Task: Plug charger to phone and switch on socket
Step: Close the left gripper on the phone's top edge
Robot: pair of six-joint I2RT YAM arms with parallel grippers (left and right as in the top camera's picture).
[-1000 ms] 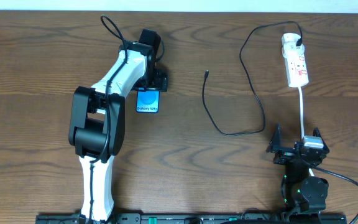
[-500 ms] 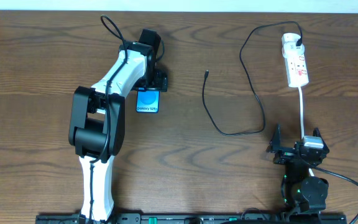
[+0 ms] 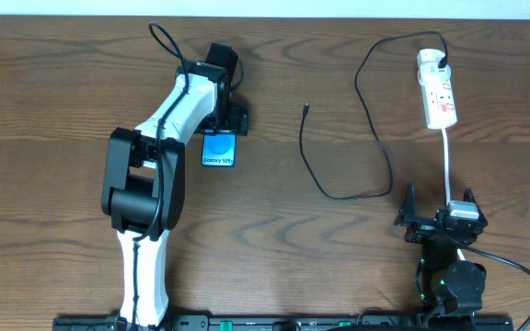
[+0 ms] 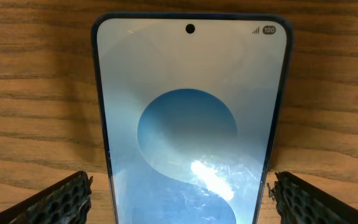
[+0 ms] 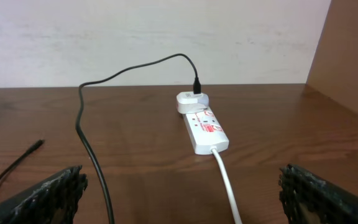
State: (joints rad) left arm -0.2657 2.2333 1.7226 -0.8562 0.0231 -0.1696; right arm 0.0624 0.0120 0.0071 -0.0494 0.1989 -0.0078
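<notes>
The phone (image 3: 218, 149) lies flat on the wooden table with its blue screen up. My left gripper (image 3: 227, 120) hangs over the phone's far end. In the left wrist view the phone (image 4: 191, 124) sits between my open fingers (image 4: 61, 199), with a gap of bare wood on each side. The charger (image 3: 375, 138) is a thin black cable with its free tip (image 3: 306, 108) on the table and its plug (image 3: 443, 62) in the white socket (image 3: 438, 92). My right gripper (image 3: 440, 204) hovers open above the table near the front edge, empty, facing the socket (image 5: 204, 127) and the charger (image 5: 82, 124).
A thick white cord (image 3: 447, 156) runs from the socket toward my right gripper (image 5: 182, 193) and passes between its fingers in the right wrist view. A brown panel (image 5: 347, 62) stands at the right. A pale wall lies behind the table's far edge.
</notes>
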